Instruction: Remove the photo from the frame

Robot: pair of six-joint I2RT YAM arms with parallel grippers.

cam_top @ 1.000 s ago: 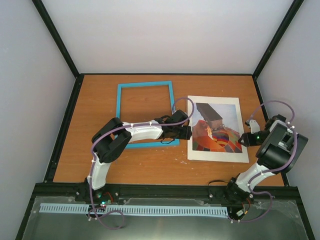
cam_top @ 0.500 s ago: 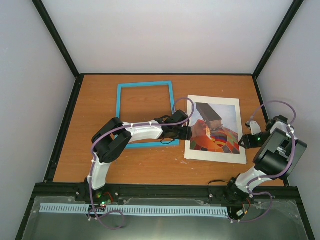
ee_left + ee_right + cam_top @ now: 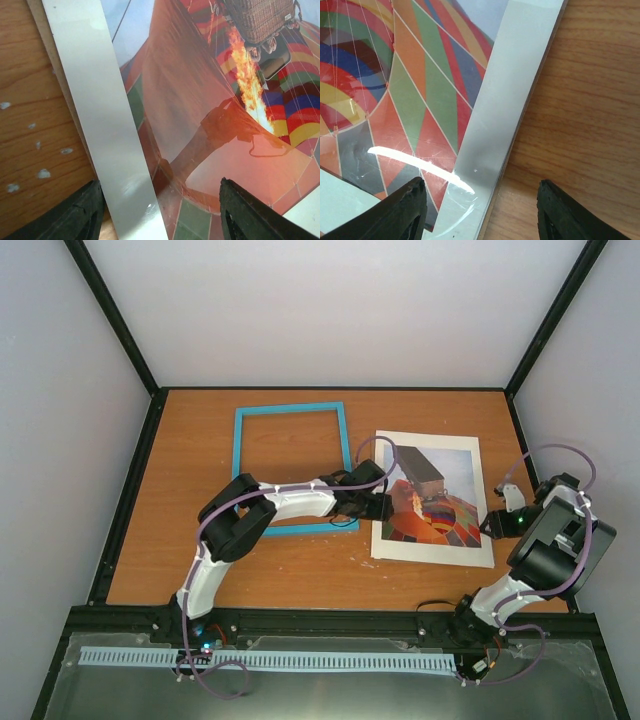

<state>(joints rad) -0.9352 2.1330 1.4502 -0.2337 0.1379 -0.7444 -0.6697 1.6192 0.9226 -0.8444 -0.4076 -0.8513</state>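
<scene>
Since the photo (image 3: 430, 502) looks like a thin glossy sheet, I judge it light, limp and easy to crease or smudge. It lies flat, so a finger would have little to catch. Its sheen suggests the pads may slide on it. The white margin is the place to take hold, near a corner, where a pinch would not mark the picture. In the left wrist view a thin brown edge shows under that margin. Whether that is a board beneath the photo, I cannot tell.

The left pincer (image 3: 160, 220) stands with its fingers apart and nothing between the pads. The photo's left margin runs right under it, between the two fingers. Bare table (image 3: 300, 560) is under its left finger and the coloured picture is ahead and under its right finger. The frame (image 3: 290, 408) lies back along this arm, apart from the photo and with bare table showing through it.

The right pincer (image 3: 480, 215) is also apart and holds nothing – the photo's right margin passes beneath it between the fingers. The checkered colours are on its left and bare wood on its right. So the photo lies on the table between the two pincers, one edge under each
</scene>
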